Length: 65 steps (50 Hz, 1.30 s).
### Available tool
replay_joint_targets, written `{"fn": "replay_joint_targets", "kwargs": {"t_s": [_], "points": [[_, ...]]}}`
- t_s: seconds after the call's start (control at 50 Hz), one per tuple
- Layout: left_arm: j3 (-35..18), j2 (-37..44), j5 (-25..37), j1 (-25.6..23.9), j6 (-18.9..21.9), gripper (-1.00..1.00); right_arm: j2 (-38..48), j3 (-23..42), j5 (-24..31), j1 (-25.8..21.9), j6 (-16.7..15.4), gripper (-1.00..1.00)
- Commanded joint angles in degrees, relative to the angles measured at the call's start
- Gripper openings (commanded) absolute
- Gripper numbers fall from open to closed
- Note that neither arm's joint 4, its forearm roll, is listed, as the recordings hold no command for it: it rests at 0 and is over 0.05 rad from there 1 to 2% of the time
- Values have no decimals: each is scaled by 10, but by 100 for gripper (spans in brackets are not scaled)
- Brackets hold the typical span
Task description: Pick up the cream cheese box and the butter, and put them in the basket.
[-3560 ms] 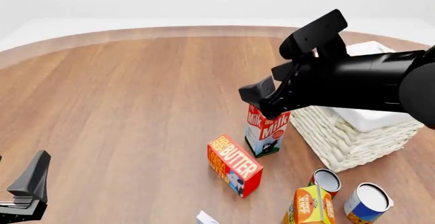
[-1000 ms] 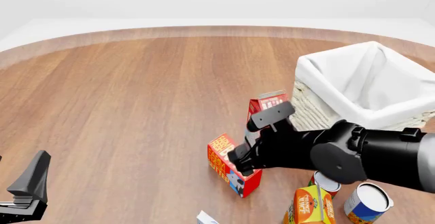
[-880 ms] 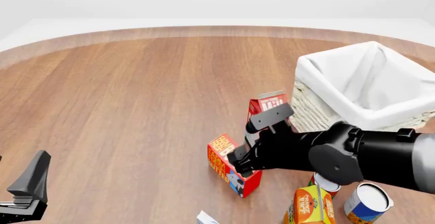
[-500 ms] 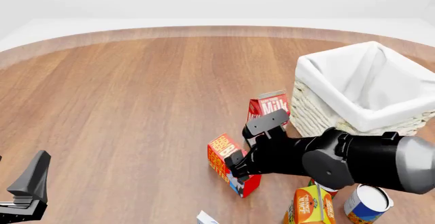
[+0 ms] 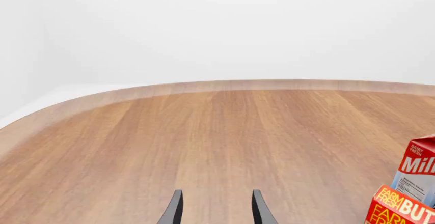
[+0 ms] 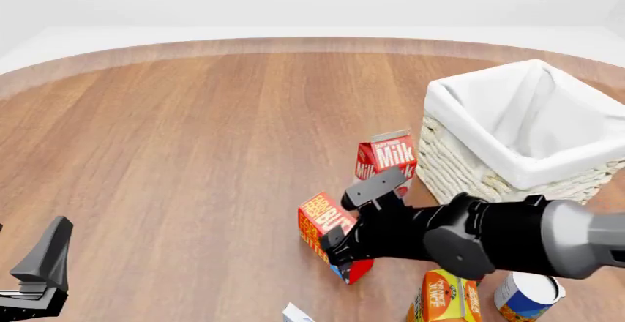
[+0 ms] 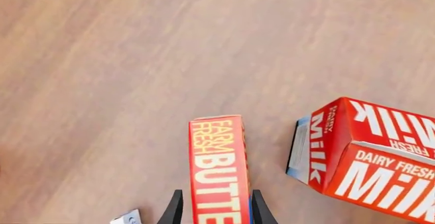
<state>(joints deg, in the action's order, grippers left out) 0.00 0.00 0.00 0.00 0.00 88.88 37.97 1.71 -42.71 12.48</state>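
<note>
We see 1 milk carton at 1 o'clock of 1 butter; the right gripper straddles it, open, fingers apart.

Red-orange butter, red milk carton, cream woven basket, brown wood-grain table.

Count on table: 1 basket, 1 butter, 1 milk carton, 1 juice carton, 1 can visible, 1 cream cheese box (corner only). 2 arms.
</note>
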Motion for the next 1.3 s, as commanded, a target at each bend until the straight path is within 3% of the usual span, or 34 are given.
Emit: {"fn": "replay_joint_targets", "kwargs": {"t_s": [0.02, 0.84, 0.86, 1.24, 1.3], "points": [[0, 0, 0, 0, 0, 100, 13, -5, -6, -3, -2, 100], [0, 0, 0, 0, 0, 100, 45, -15, -38, -3, 5, 100], [0, 0, 0, 0, 0, 100, 45, -14, -37, -2, 3, -100], [0, 0, 0, 0, 0, 100, 0, -1, 2, -15, -1, -100], [0, 0, 0, 0, 0, 100, -28, 21, 32, -21, -21, -100]]}}
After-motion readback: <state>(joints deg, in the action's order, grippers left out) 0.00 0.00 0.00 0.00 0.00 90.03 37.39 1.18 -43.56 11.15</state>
